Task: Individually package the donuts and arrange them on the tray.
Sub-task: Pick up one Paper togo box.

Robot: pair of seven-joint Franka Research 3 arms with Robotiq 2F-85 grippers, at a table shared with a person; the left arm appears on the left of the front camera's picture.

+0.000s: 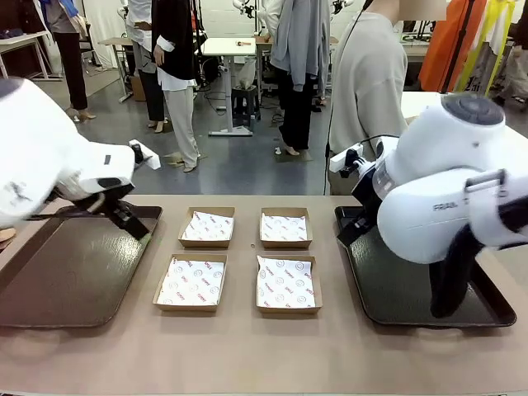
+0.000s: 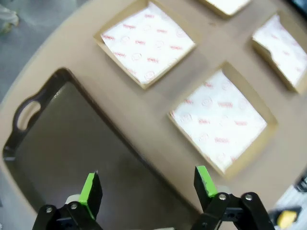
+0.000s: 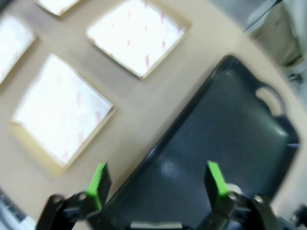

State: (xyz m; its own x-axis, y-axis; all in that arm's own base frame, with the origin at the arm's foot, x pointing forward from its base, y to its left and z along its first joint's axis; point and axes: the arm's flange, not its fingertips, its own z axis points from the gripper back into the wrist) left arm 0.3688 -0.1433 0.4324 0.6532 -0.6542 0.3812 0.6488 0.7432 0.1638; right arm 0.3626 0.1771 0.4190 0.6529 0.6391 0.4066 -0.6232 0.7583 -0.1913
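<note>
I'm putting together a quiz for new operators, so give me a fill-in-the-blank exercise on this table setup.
1. ____ cardboard boxes sit on the table in a square grid.
2. The left end effector hangs above the left tray with its jaws ____.
3. The boxes lie ____ the left tray and the right tray.
4. The right end effector has ____ pads.

Missing words: Four; open; between; green.

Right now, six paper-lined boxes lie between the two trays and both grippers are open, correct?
Only the count is wrong: the front view shows four boxes, not six, between left tray and right tray; left gripper and right gripper are open.
</note>
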